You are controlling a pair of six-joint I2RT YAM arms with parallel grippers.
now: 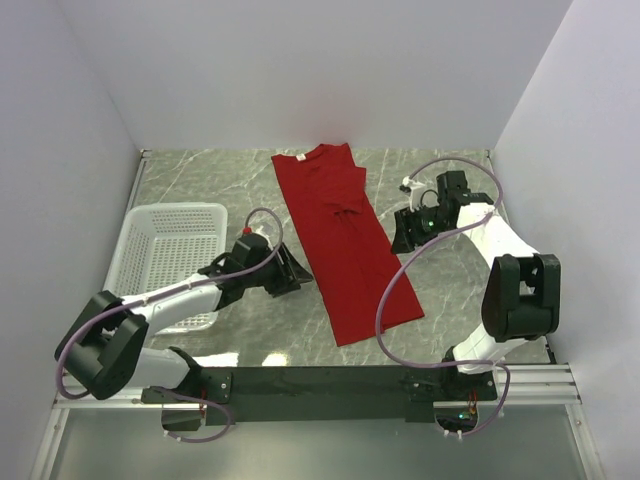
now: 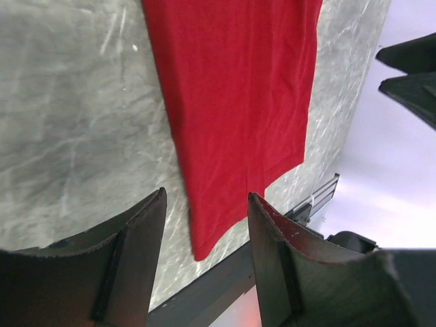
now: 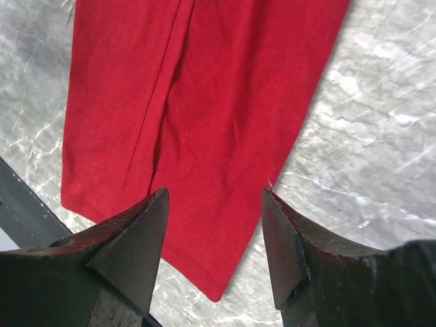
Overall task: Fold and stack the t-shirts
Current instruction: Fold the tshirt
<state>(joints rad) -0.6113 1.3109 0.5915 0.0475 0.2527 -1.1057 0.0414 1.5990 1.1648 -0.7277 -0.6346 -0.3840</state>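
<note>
Between our two arms, the t-shirt (image 1: 345, 245) lies on the table (image 1: 220, 180) as a long narrow strip, apparently folded lengthwise; crosswise folds and stacking look not yet done. Left gripper (image 2: 206, 194) and right gripper (image 3: 214, 191) hover wide apart, empty.

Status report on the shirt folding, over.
Left end effector open, empty; right end effector open, empty. Deep-red cloth t-shirt flat, folded to a long strip between them. White plastic mesh basket sits apart, left.
</note>
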